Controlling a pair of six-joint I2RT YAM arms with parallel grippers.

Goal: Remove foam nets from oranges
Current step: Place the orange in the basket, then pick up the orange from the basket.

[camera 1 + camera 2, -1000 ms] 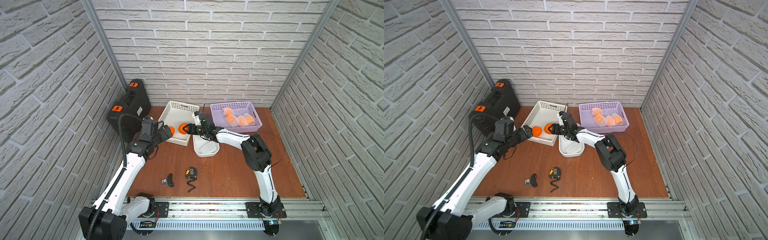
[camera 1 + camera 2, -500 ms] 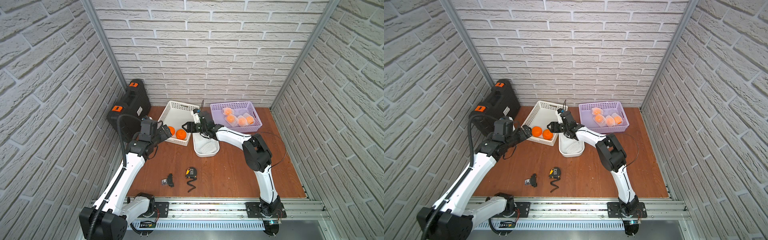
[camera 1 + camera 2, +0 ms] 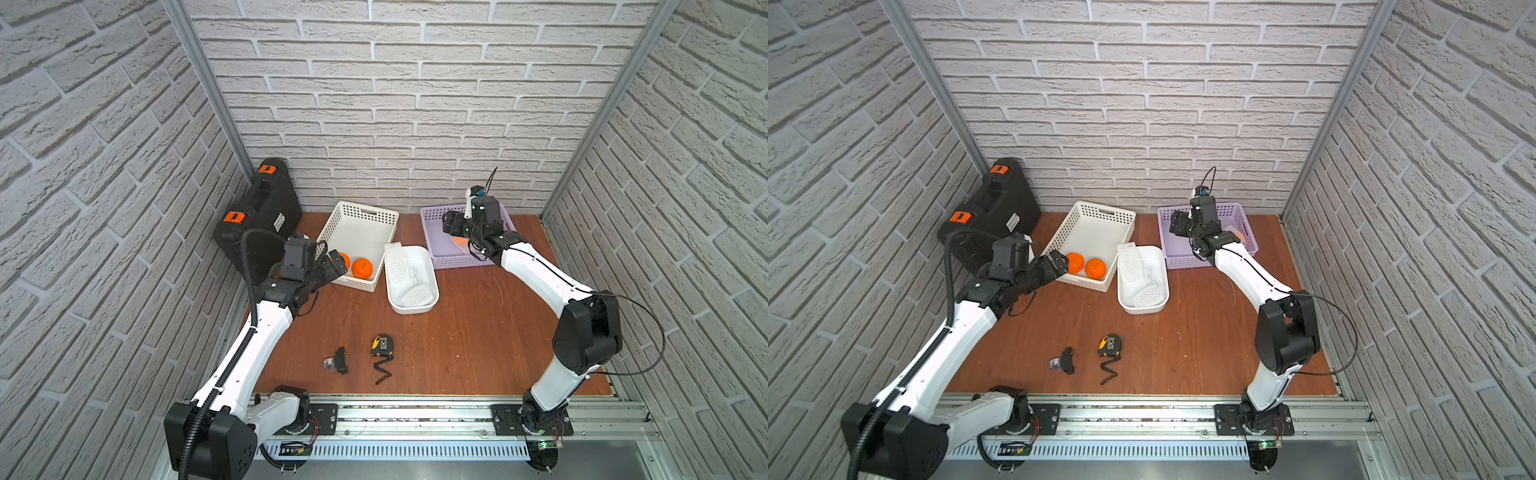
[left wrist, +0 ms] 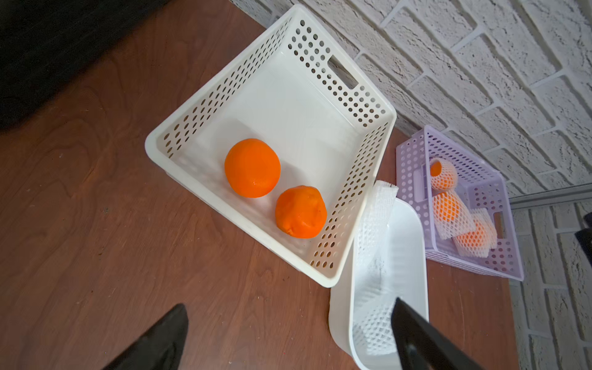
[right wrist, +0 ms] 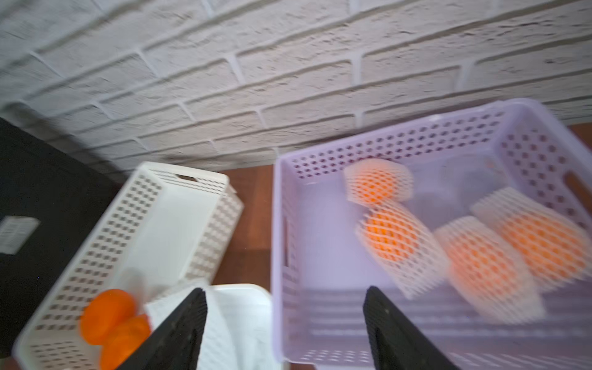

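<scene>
Two of six done by my count: two bare oranges (image 4: 252,167) sit in the white basket (image 4: 362,105), and two loose foam nets (image 4: 374,217) lie in the tub (image 4: 405,243) just beside it. Four netted oranges (image 5: 389,237) wait in the purple basket (image 5: 384,144) beyond the tub. Nets are soft tubular diamond mesh, the fruit round and dimpled, the baskets rigid perforated plastic. Left gripper (image 4: 288,320) is by the white basket, right gripper (image 5: 285,291) over the purple one. Both are spread wide, empty.

Two bare oranges (image 3: 1075,262) in white basket (image 3: 1088,210), right tool (image 3: 1177,225) over purple basket (image 3: 1187,260)
</scene>
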